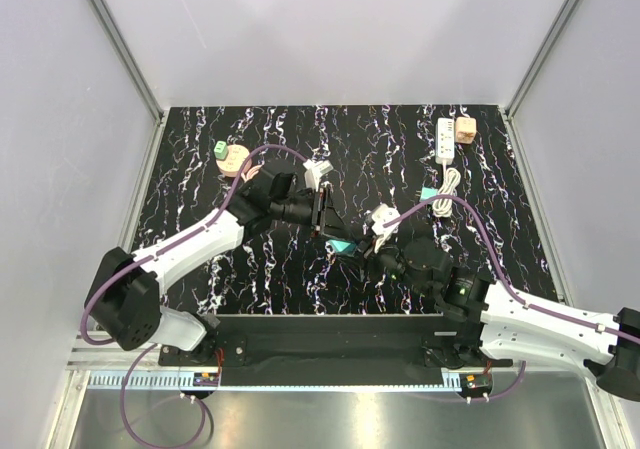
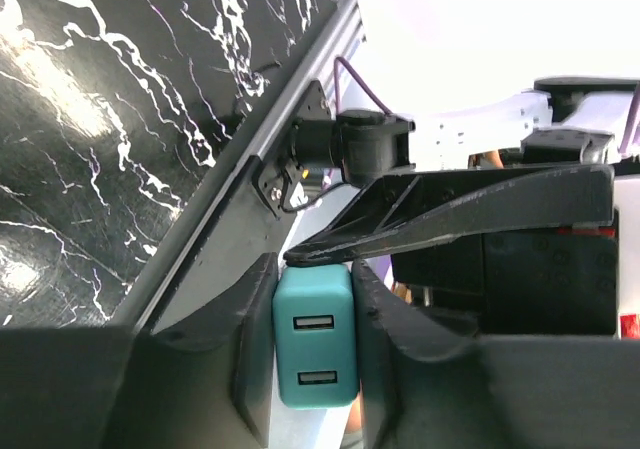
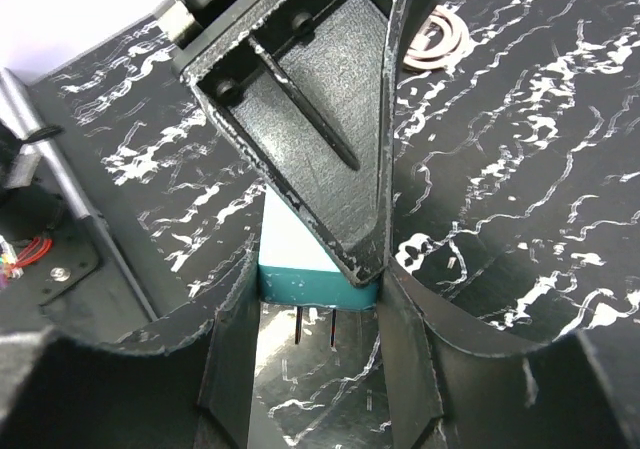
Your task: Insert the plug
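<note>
Teal plastic with a white face: the teal USB charger plug (image 1: 343,246) (image 2: 315,334) (image 3: 312,287) hangs over the near middle of the counter (image 1: 380,149), caught between both pincers. The left pincer (image 1: 333,237) (image 2: 315,314) is clenched on its two broad sides, with the face bearing two USB ports (image 2: 315,350) turned to the left wrist camera. The right pincer (image 1: 362,252) (image 3: 318,369) grasps it across the other two faces. Its fingers (image 3: 235,369) sit tight against the teal body, and the two prongs (image 3: 315,327) point sideways, back toward the right pincer's palm.

The arms meet head-on, so there is little free room right around the plug. One left finger lies as a dark wedge over the plug's white face in the right wrist view.

Beyond the right pincer and to its right, open counter runs to a coiled cable (image 1: 448,191) (image 3: 438,44). Past that, the white power strip (image 1: 445,141) lies near the far right corner, with a peach-tan block (image 1: 466,129) just beside it. The strip's markings are too small to read.

Beyond the left pincer and to its left sits a round tan disc (image 1: 234,161) carrying a green piece (image 1: 220,149).

Pale walls (image 1: 60,119) close the counter on the left, right and far sides. A metal rail (image 2: 240,159) edges the near side, behind both pincers.
</note>
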Robot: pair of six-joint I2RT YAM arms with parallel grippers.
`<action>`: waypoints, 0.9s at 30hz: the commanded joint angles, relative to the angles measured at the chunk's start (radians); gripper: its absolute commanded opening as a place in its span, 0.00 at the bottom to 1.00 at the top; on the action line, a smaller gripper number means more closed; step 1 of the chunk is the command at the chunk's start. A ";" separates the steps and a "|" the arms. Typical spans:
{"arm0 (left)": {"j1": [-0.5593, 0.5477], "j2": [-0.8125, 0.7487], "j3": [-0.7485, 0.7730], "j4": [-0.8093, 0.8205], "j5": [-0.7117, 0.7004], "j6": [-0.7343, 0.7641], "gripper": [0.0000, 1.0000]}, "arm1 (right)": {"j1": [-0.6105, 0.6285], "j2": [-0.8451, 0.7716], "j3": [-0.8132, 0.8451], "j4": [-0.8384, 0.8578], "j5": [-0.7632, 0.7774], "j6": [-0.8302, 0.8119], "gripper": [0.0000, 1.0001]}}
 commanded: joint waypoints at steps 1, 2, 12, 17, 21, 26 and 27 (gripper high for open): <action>-0.004 0.007 0.042 0.061 0.005 -0.009 0.22 | 0.006 -0.026 0.007 0.068 -0.014 0.009 0.00; -0.004 0.007 0.044 0.062 0.006 -0.009 0.16 | 0.006 -0.031 0.007 0.068 -0.010 0.010 0.00; -0.002 -0.004 0.104 -0.073 0.025 0.069 0.52 | 0.007 -0.039 -0.005 0.065 0.012 0.021 0.00; 0.002 -0.010 0.104 -0.099 0.019 0.084 0.46 | 0.006 -0.037 -0.007 0.065 0.012 0.021 0.00; 0.002 -0.004 0.099 -0.102 0.028 0.089 0.32 | 0.006 -0.030 -0.007 0.065 0.021 0.026 0.00; 0.012 -0.007 0.102 -0.120 0.026 0.100 0.18 | 0.007 -0.023 -0.005 0.065 0.027 0.026 0.00; 0.013 -0.005 0.100 -0.127 0.025 0.103 0.18 | 0.006 -0.023 -0.005 0.065 0.027 0.026 0.00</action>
